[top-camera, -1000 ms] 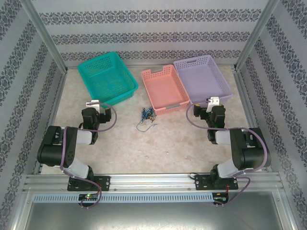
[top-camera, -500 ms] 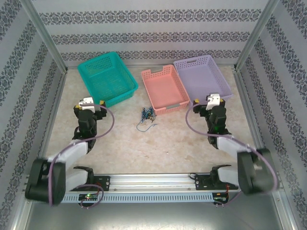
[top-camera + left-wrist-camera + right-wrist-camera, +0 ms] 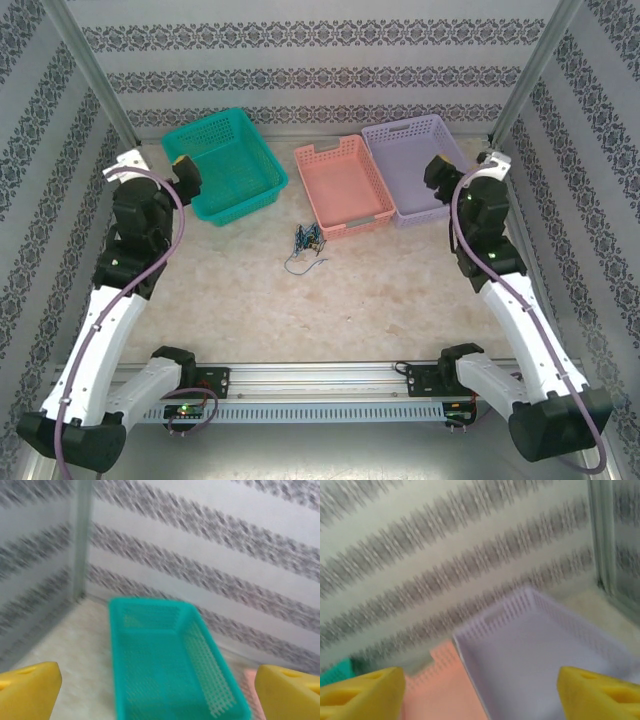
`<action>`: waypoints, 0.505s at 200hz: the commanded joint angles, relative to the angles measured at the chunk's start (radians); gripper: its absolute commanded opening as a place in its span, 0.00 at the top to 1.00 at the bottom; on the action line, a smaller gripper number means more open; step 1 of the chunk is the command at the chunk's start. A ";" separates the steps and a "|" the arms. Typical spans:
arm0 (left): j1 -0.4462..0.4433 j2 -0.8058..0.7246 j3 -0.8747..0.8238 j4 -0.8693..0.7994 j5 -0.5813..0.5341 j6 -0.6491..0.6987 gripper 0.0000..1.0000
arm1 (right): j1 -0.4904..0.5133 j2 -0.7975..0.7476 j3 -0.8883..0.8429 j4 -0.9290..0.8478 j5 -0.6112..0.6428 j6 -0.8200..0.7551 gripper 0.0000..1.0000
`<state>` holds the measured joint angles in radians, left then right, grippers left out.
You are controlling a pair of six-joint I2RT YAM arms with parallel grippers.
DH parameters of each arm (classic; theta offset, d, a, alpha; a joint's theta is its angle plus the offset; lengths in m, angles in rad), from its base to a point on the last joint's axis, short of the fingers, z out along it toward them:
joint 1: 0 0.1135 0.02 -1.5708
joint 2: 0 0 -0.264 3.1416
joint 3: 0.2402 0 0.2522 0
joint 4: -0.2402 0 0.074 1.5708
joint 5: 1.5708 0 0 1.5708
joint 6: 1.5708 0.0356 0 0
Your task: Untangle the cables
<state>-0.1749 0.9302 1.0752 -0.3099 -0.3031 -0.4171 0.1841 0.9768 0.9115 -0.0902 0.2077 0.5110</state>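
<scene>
Beige desk, patterned walls. At 11 green basket, at 12 pink basket, at 1 purple basket: all empty. Tangled cables mid-desk. Open wide: left fingers, right fingers.

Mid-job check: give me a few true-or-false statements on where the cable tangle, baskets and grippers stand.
1. The small tangle of thin black and blue cables lies on the table before the pink plastic basket. True.
2. The left gripper grips a cable. False: its fingers stand apart, nothing between.
3. The pink basket stands at the far right. False: the lavender plastic basket does; the teal plastic basket stands far left.
4. The right gripper is open. True.
</scene>
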 commanded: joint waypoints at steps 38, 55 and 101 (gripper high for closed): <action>-0.365 0.303 -0.091 -0.253 0.251 -0.266 0.14 | 0.312 0.210 -0.039 -0.387 -0.331 0.212 0.32; -0.416 0.431 -0.077 -0.213 0.306 -0.263 0.16 | 0.363 0.296 -0.029 -0.355 -0.416 0.201 0.36; -0.412 0.653 -0.057 0.010 0.388 -0.182 0.24 | 0.360 0.318 -0.043 -0.297 -0.456 0.180 0.34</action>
<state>-0.5941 1.5249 0.9924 -0.4400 0.0338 -0.6350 0.5648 1.3170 0.8909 -0.4267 -0.1810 0.6724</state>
